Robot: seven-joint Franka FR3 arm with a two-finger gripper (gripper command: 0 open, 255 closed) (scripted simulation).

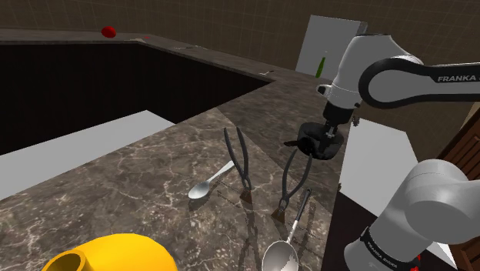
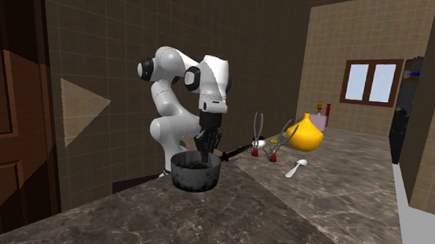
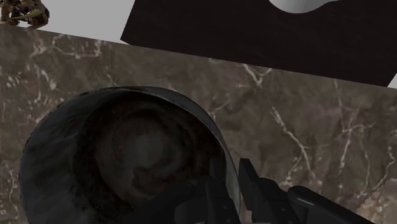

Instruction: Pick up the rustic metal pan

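My gripper [image 3: 234, 181] points straight down, fingers drawn close on either side of the rim wall of the pan [image 3: 121, 159], one inside the bowl and one outside. They seem to pinch it, though the contact is dim. The pan sits directly beneath me, low centre in the second exterior view, on the marble counter [image 2: 304, 218].

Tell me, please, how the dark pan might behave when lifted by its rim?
The pan looks deep and thick-walled, so it is probably stiff and heavy for its size. The gripper sits at one side of its rim, so it may tilt when lifted.
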